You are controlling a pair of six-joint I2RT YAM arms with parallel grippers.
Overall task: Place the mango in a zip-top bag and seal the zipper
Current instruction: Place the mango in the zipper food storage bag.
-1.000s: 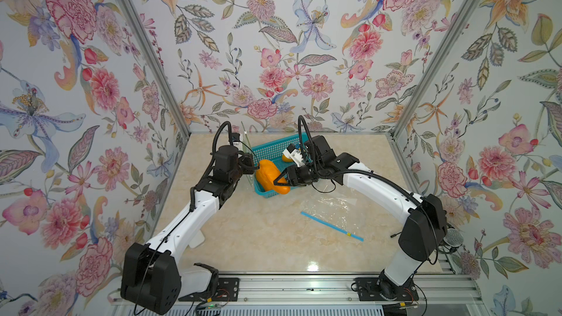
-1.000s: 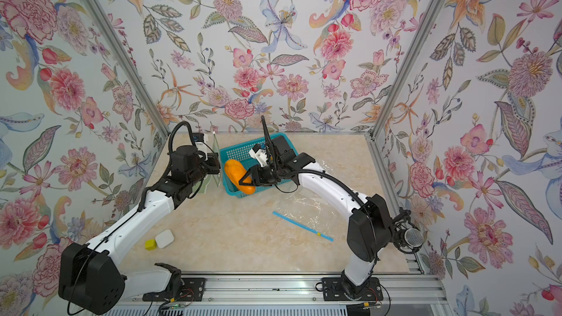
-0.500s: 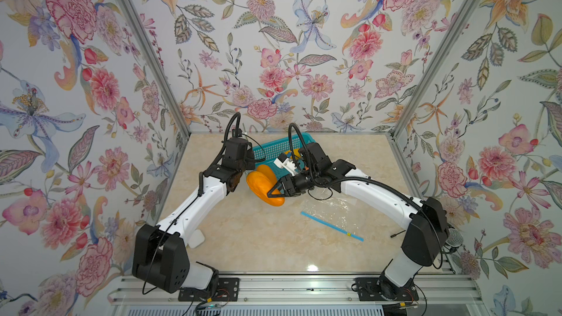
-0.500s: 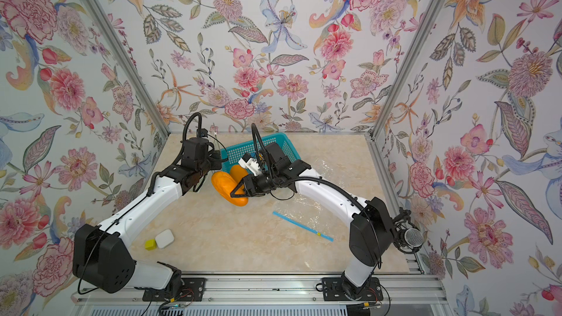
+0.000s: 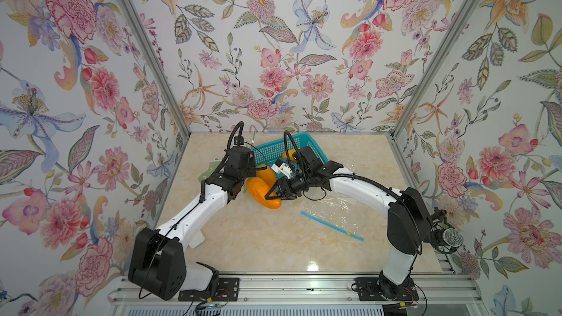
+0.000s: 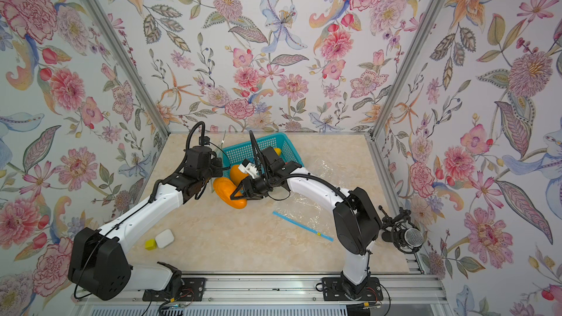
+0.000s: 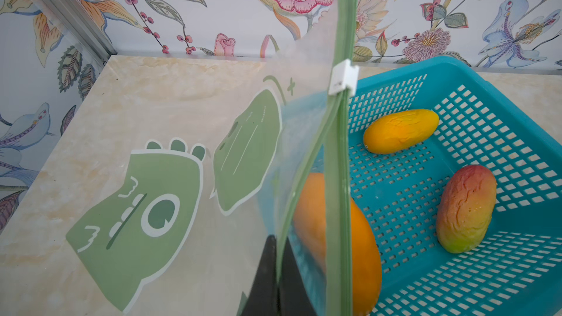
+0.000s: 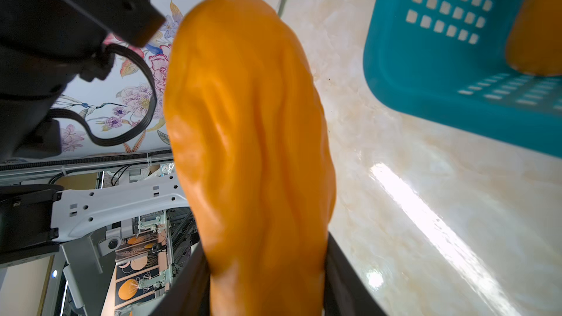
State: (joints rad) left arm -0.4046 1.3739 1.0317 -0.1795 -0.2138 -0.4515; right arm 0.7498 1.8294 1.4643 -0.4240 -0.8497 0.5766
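My right gripper (image 5: 269,196) (image 6: 235,196) (image 8: 267,256) is shut on one end of an orange mango (image 5: 261,191) (image 6: 228,191) (image 8: 249,123). It holds the mango over the table, just in front of the basket's near left corner and close to the left arm. My left gripper (image 7: 277,238) is shut on one lip of a clear zip-top bag (image 7: 170,202) with green cartoon prints. The bag stands upright beside the basket. Its green zipper (image 7: 338,159) has parted below the white slider (image 7: 343,78).
The teal basket (image 5: 316,148) (image 7: 517,123) holds a yellow mango (image 7: 401,130), a red-green mango (image 7: 466,208) and an orange mango (image 7: 362,256) that is partly behind the bag. Another clear bag with a blue zipper (image 5: 331,226) lies flat under the right arm. Small white (image 6: 164,238) and yellow (image 6: 150,244) items lie front left.
My right gripper has brought the orange mango from the basket's front edge out toward the left arm. The left wrist has sunk a little beside the basket, still holding the bag.
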